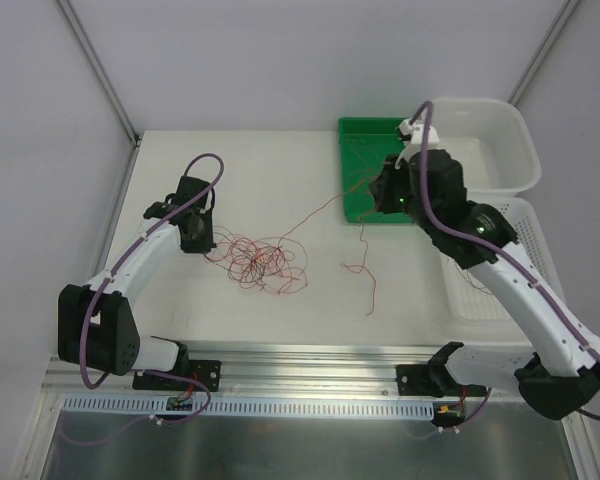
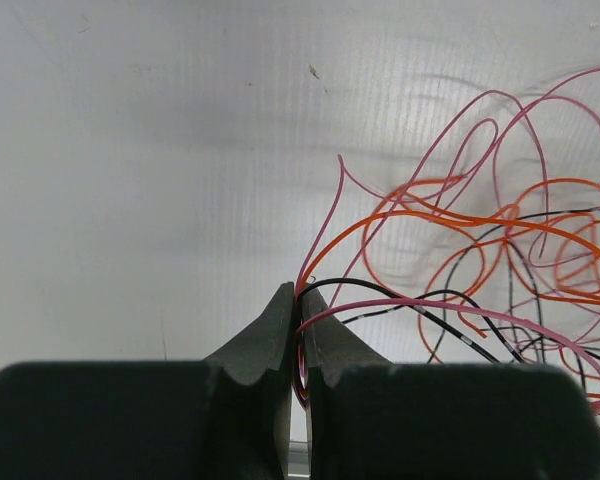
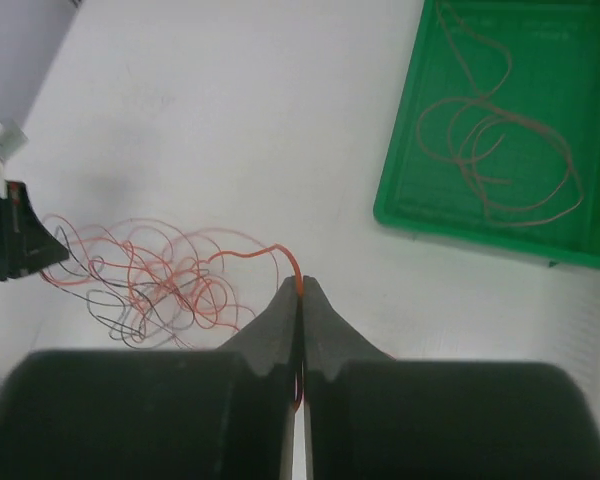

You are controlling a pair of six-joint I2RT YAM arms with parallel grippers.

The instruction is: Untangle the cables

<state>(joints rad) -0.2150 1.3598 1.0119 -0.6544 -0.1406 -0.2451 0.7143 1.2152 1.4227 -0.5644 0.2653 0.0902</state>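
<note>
- The cables (image 1: 265,262) are seen as a loose knot of red, orange and dark loops on the desk (image 1: 280,320), between the two arms and nearer the left one. One red strand (image 3: 500,150) is already laid in the green tray (image 1: 365,135).
- The knot's left edge is held by the left hand (image 2: 298,292). Its pads are pressed together on a pink-red wire, and a dark wire and an orange one cross right at the tips.
- An orange strand (image 3: 255,250) is pinched by the right hand (image 3: 301,283), which is raised near the tray. From there the strand is led back into the knot.
- If this strand is drawn away while other loops are crossed over it, the knot is likely to be pulled tight rather than opened.
- More than one wire may be caught at the left tips. If the pulled strand is among them, it is anchored at both ends and could be stretched or snapped.
- The wire is very thin, so it may slip through either set of pads. At the left, the whole knot would be dragged along the desk. At the right, the strand would be dropped short of the tray.
</note>
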